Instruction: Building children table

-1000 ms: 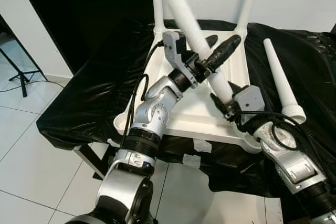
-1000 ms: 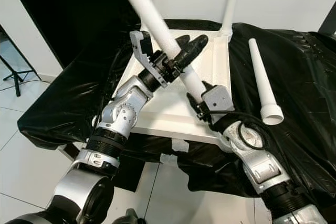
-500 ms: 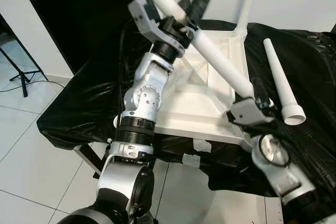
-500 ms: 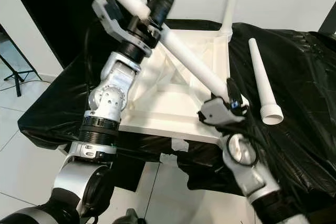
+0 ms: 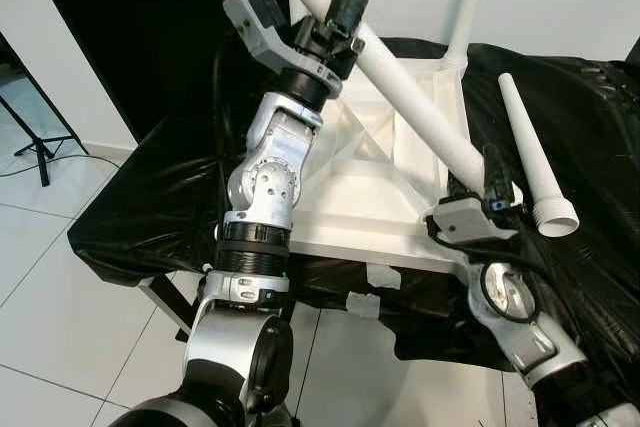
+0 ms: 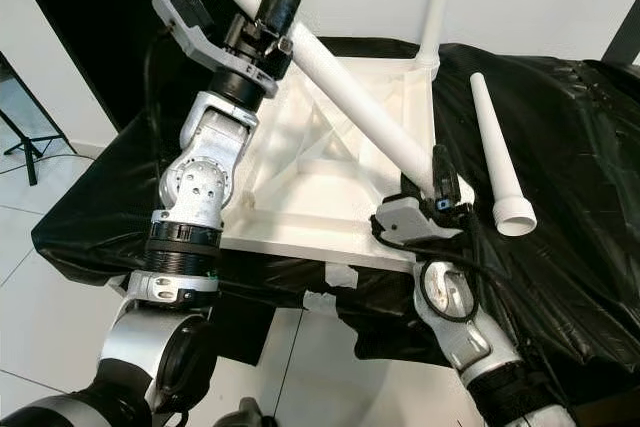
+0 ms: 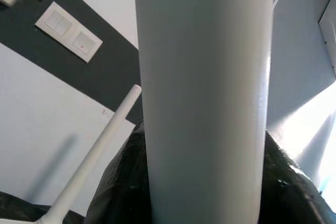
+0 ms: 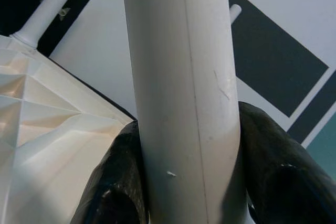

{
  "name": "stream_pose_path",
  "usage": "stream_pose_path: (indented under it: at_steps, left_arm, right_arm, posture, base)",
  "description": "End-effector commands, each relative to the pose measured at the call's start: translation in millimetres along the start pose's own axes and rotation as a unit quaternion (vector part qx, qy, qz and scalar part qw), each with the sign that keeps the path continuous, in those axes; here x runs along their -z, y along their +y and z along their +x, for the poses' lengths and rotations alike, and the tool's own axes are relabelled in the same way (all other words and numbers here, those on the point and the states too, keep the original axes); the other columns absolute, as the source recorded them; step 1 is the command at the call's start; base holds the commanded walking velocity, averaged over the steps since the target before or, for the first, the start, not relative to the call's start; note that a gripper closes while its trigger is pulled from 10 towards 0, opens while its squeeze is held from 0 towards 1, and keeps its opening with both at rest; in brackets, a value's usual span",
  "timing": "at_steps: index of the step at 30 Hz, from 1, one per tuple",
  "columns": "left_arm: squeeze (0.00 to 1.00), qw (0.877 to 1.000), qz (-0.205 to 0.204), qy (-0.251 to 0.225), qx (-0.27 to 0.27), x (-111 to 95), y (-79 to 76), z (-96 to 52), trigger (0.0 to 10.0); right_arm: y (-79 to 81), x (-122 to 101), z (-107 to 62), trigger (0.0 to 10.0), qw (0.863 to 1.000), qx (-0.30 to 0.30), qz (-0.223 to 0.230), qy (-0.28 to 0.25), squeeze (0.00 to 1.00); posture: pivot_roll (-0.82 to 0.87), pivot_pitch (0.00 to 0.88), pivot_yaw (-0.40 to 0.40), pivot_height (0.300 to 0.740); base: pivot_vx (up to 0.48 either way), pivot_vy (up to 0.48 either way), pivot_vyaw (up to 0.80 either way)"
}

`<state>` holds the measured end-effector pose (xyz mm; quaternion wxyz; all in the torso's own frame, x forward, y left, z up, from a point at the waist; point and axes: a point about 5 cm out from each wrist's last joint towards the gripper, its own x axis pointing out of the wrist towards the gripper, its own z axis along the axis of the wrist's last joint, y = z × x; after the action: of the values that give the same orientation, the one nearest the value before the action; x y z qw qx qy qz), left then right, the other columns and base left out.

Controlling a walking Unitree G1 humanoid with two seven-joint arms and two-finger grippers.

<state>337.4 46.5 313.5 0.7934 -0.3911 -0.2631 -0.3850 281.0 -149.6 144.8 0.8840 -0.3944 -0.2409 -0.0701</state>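
Black-draped bench (image 5: 150,197) is bearing the upturned tabletop (image 5: 370,197); both grippers, left (image 5: 335,22) and right (image 5: 490,187), clenched on the leg (image 5: 420,107), are tilting it flatter toward its corner socket.

The upturned white table (image 5: 385,172) is being viewed from above and in front by both eye views, which are sharing nearly the same scene. The slanted leg (image 7: 205,98) is being framed very closely by each wrist view, looking along its jaws.
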Motion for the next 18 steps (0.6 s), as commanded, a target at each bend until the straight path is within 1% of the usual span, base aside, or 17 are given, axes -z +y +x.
stream_pose_path:
  at_steps: [1, 2, 3, 4, 5, 6, 7, 8, 9, 10, 11, 12, 14, 15, 16, 17, 18]
  left_arm:
    - [0.00, 0.998, -0.056, 0.009, 0.030, 28.5, -21.6, -0.1, 0.0]
    - [0.00, 0.998, -0.048, 0.020, 0.040, 31.1, -23.2, -1.9, 0.0]
    - [0.00, 0.997, -0.040, 0.032, 0.055, 33.5, -24.8, -4.2, 0.0]
    - [0.00, 0.997, -0.040, 0.032, 0.055, 33.5, -24.8, -4.2, 0.0]
    - [0.00, 0.996, -0.035, 0.040, 0.065, 34.9, -25.9, -5.7, 0.0]
    - [0.00, 0.996, -0.035, 0.040, 0.065, 34.9, -25.9, -5.7, 0.0]
    - [0.00, 0.995, -0.033, 0.049, 0.076, 36.0, -25.9, -7.9, 0.0]
    - [0.00, 0.994, -0.030, 0.057, 0.089, 37.6, -26.3, -9.7, 0.0]
    - [0.00, 0.993, -0.028, 0.063, 0.097, 38.8, -26.8, -10.6, 0.0]
    - [0.00, 0.993, -0.028, 0.063, 0.097, 38.8, -26.8, -10.6, 0.0]
    - [0.00, 0.991, -0.023, 0.070, 0.112, 40.7, -29.2, -11.9, 0.0]
    - [0.00, 0.991, -0.023, 0.070, 0.112, 40.7, -29.2, -11.9, 0.0]
    - [0.00, 0.987, -0.028, 0.077, 0.141, 42.7, -36.1, -13.0, 0.0]
    - [0.00, 0.987, -0.028, 0.077, 0.141, 42.7, -36.1, -13.0, 0.0]
    - [0.00, 0.985, -0.033, 0.077, 0.151, 42.5, -39.3, -12.4, 0.0]
    - [0.00, 0.984, -0.039, 0.074, 0.157, 41.2, -41.8, -10.7, 0.0]
    - [0.00, 0.983, -0.044, 0.069, 0.165, 39.3, -44.6, -8.5, 0.0]
  right_arm:
    - [11.2, -5.2, -3.3, 10.0, 0.999, -0.050, 0.019, -0.006, 0.00]
    - [12.7, -5.0, -3.1, 10.0, 0.996, -0.073, 0.046, 0.001, 1.00]
    - [12.4, -8.8, -1.8, 10.0, 0.992, -0.092, 0.082, 0.010, 1.00]
    - [12.4, -8.8, -1.8, 10.0, 0.992, -0.092, 0.082, 0.010, 1.00]
    - [12.0, -11.8, -1.0, 10.0, 0.989, -0.104, 0.107, 0.014, 1.00]
    - [12.0, -11.8, -1.0, 10.0, 0.989, -0.104, 0.107, 0.014, 1.00]
    - [11.8, -15.4, 1.4, 10.0, 0.982, -0.121, 0.142, 0.033, 1.00]
    - [10.9, -18.6, 4.6, 10.0, 0.970, -0.146, 0.184, 0.060, 0.00]
    - [10.6, -20.8, 6.0, 10.0, 0.960, -0.165, 0.212, 0.076, 0.00]
    - [10.6, -20.8, 6.0, 10.0, 0.960, -0.165, 0.212, 0.076, 0.00]
    - [7.1, -22.4, 8.9, 10.0, 0.948, -0.180, 0.246, 0.093, 0.00]
    - [7.1, -22.4, 8.9, 10.0, 0.948, -0.180, 0.246, 0.093, 0.00]
    - [-0.5, -21.6, 14.1, 10.0, 0.927, -0.229, 0.276, 0.114, 0.00]
    - [-0.5, -21.6, 14.1, 10.0, 0.927, -0.229, 0.276, 0.114, 0.00]
    - [-3.8, -20.9, 15.2, 10.0, 0.917, -0.255, 0.284, 0.119, 0.00]
    - [-7.2, -19.0, 15.4, 0.0, 0.910, -0.281, 0.279, 0.120, 0.00]
    - [-10.5, -16.6, 15.0, 0.0, 0.904, -0.305, 0.274, 0.119, 0.00]
  posture:
    - [0.12, 0.000, 0.037, 0.740]
    - [0.11, 0.000, 0.036, 0.740]
    - [0.10, 0.000, 0.036, 0.740]
    - [0.10, 0.000, 0.036, 0.740]
    - [0.10, 0.000, 0.036, 0.740]
    - [0.10, 0.000, 0.036, 0.740]
    - [0.10, 0.000, 0.036, 0.740]
    - [0.09, 0.000, 0.037, 0.740]
    - [0.08, 0.000, 0.038, 0.740]
    - [0.08, 0.000, 0.038, 0.740]
    - [0.08, 0.000, 0.040, 0.740]
    - [0.08, 0.000, 0.040, 0.740]
    - [0.06, 0.000, 0.042, 0.740]
    - [0.06, 0.000, 0.042, 0.740]
    - [0.06, 0.000, 0.043, 0.740]
    - [0.05, 0.000, 0.042, 0.740]
    - [0.05, 0.000, 0.041, 0.740]
  base:
    - [0.000, 0.000, 0.00]
    - [0.000, 0.000, 0.00]
    - [0.000, 0.000, 0.00]
    - [0.000, 0.000, 0.00]
    - [0.000, 0.000, 0.00]
    - [0.000, 0.000, 0.00]
    - [0.000, 0.000, 0.00]
    - [0.000, 0.000, 0.00]
    - [0.000, 0.000, 0.00]
    - [0.000, 0.000, 0.00]
    - [0.000, 0.000, 0.00]
    - [0.000, 0.000, 0.00]
    - [0.000, 0.000, 0.00]
    - [0.000, 0.000, 0.00]
    - [0.000, 0.000, 0.00]
    - [0.000, 0.000, 0.00]
    - [0.000, 0.000, 0.00]
